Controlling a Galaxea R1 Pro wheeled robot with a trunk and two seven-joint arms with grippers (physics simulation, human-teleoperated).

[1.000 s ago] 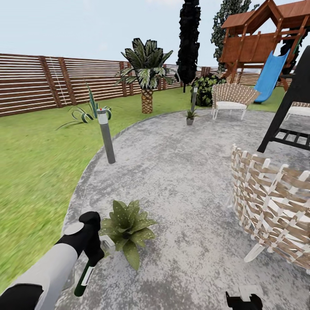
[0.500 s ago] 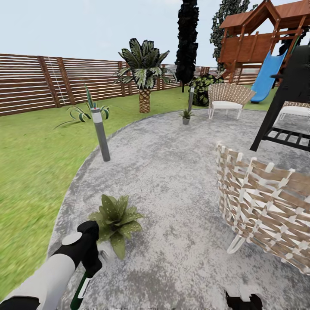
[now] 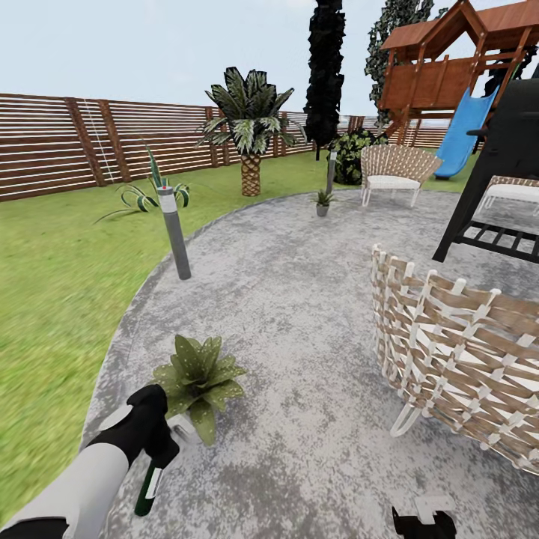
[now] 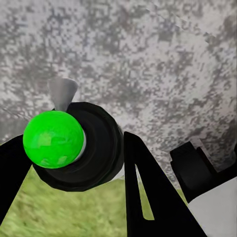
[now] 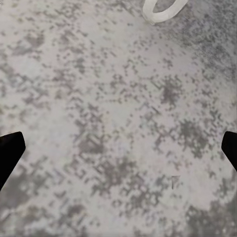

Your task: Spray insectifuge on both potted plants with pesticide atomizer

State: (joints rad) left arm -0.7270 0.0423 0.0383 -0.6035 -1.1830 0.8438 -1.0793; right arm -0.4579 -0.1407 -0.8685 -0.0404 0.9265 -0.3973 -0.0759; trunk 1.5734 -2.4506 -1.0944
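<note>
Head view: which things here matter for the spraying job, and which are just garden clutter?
Job:
- atomizer in left gripper
- near potted plant
- far potted plant

Clutter:
- bollard lamp
- palm
- woven chair
- playset

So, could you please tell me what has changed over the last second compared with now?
The whole head view has shifted, so the camera moved, not the garden's things. The near potted plant now sits higher and further left in the picture. The left pincer stays shut on the atomizer, right beside that plant. The right pincer stays open, low over the patio. Nothing was let go.
</note>
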